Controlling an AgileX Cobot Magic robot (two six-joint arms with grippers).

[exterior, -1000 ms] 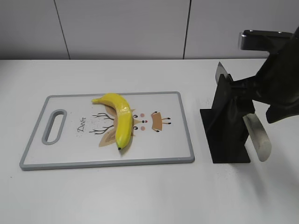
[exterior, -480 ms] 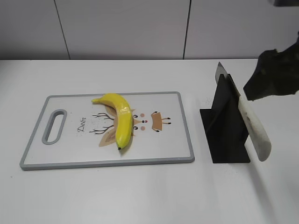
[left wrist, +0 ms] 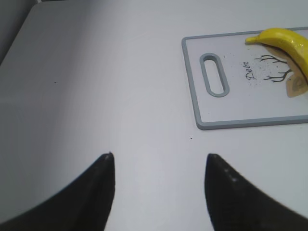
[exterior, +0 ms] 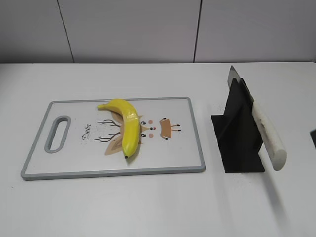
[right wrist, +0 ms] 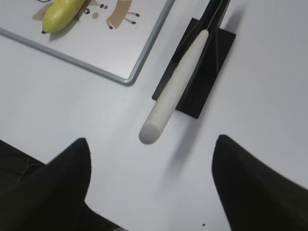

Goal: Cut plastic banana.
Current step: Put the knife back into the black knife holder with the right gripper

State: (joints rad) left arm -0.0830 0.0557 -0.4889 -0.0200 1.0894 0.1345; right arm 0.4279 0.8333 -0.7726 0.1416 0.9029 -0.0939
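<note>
On the cutting board point(exterior: 163, 148), plastic banana point(exterior: 127, 127) lies whole.

White table point(exterior: 148, 207) w/ a grey-rimmed white cutting board point(exterior: 74, 163) lying flat at centre-left, its slot handle point(exterior: 57, 134) on the left end & a cartoon deer print point(exterior: 155, 129) w/ the word "Deer" in the middle. To the right of the board, just apart from it, stands a black knife stand point(exterior: 237, 136); a knife sits tilted in it, white handle point(exterior: 269, 136) sloping down toward the near right, blade tip point(exterior: 232, 74) sticking up at the far side. Grey panelled wall point(exterior: 128, 29) behind.
</note>
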